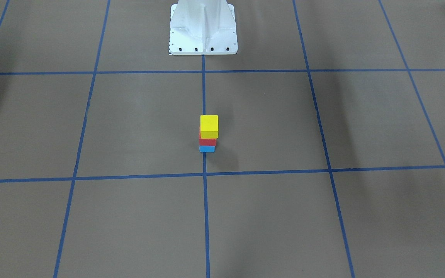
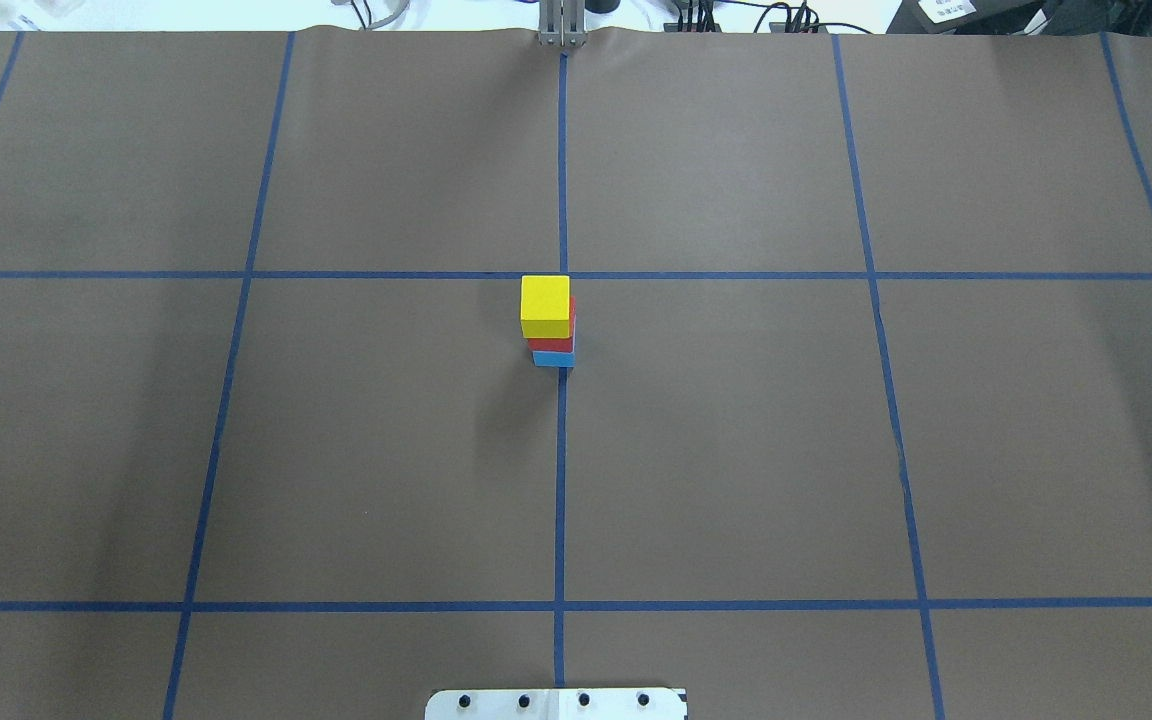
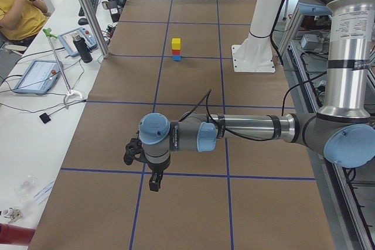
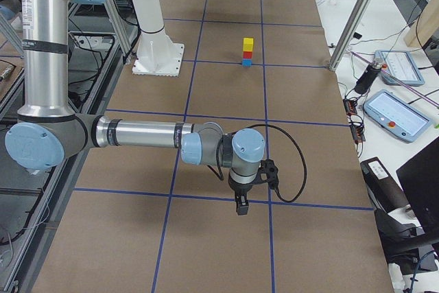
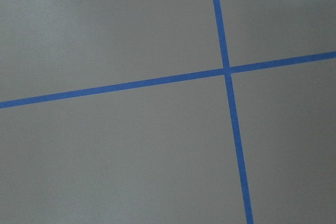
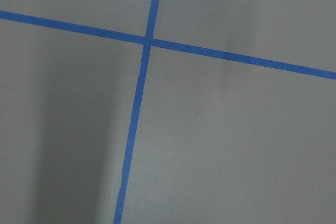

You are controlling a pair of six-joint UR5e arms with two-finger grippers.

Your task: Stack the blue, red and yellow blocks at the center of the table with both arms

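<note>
Overhead exterior shows the three blocks stacked on the brown desk [image 2: 736, 450], straight out from the white robot base [image 2: 556, 704] along the blue tape line [image 2: 560, 480] that runs from the base down the desk's middle. The blue block [image 2: 553, 359] lies at the bottom on the desk, the red block [image 2: 551, 343] sits on it, and the yellow block [image 2: 545, 305] is on top. The stack stands upright, well apart from the base, just short of the cross line beyond it, and nothing touches it.

No arm shows in this view or the front-facing one. The left arm [image 3: 246, 128] appears only in the exterior left view, stretched level over the desk, far off to the base's left side. Its wrist is turned so the left jaws point down above a tape crossing. Whether those jaws are spread or closed cannot be told from that side view, and nothing is seen in them.

The right arm [image 4: 144, 133] appears only in the exterior right view, reaching out likewise, far off to the base's right side. The right jaws hang downward just above a tape line, and their spread cannot be told either.

Each wrist camera shows only bare brown desk and a crossing of blue tape.
</note>
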